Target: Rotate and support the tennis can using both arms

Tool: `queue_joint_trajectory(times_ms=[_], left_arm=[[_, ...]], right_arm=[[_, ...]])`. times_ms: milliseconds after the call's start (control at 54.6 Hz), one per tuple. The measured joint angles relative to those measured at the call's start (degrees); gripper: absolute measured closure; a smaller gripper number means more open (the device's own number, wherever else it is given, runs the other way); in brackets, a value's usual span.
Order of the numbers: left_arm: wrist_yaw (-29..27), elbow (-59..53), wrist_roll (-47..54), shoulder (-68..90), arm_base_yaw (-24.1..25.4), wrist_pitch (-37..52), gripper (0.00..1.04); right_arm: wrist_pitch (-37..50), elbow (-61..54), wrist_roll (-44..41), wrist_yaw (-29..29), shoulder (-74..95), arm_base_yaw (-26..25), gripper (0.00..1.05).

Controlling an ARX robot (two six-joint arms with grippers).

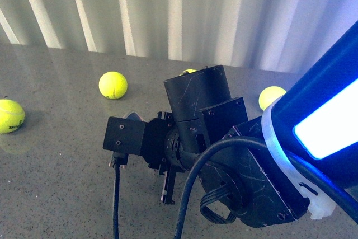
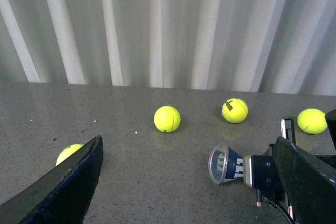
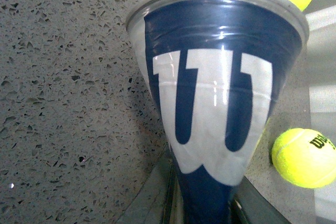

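**Asker:** What does the front view show?

**Describer:** A bulky black right arm point(image 1: 201, 116) with cylindrical joints and looping black cables extends over a grey speckled table point(image 1: 56, 183). The arm's own bulk hides its gripper here. Yellow felt tennis balls point(image 1: 113, 84) lie scattered on the table, one half hidden behind the arm. A white pleated curtain point(image 1: 168, 9) hangs at the back.

**Asker:** And the left wrist view?

**Describer:** The left gripper point(image 2: 188, 140) is spread wide, and its two black fingers point(image 2: 79, 182) have only table between them. Beyond one finger, the right arm holds the tennis can point(image 2: 226, 163), a clear plastic tube with a blue and white label and a silver rim. It lies roughly level, with its open mouth pointing away from the arm. I cannot tell whether it touches the table.

**Asker:** The right wrist view?

**Describer:** The right gripper point(image 3: 205, 205) pinches the far end of the can. The tube runs toward the camera, with a white W on blue. One ball lies beyond the rim and another lies beside the can.
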Motion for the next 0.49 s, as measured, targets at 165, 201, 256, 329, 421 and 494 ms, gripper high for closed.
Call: queue_joint_trajectory(times_ms=[165,201,256,329,421,494], left_arm=[[0.00,0.00,0.00,0.00,0.00,0.00,0.07],[0.00,0.00,0.00,0.00,0.00,0.00,0.07],[0.00,0.00,0.00,0.00,0.00,0.00,0.07],[0.00,0.00,0.00,0.00,0.00,0.00,0.07],[0.00,0.00,0.00,0.00,0.00,0.00,0.07],[0.00,0.00,0.00,0.00,0.00,0.00,0.07]], right_arm=[[-0.70,-0.77,-0.42,0.07,-0.11,0.00,0.93],[-0.85,-0.94,-0.42,0.07,-0.22,0.00,0.88],[-0.85,-1.20,-0.37,0.04,-0.22,0.00,0.80],[-0.85,-1.57,0.28,-0.17,-0.22,0.00,0.69],[-0.94,-2.34,1.75,-0.46,-0.24,0.00,0.53],[-1.27,-2.91,2.67,-0.63,-0.70,0.00,0.37]])
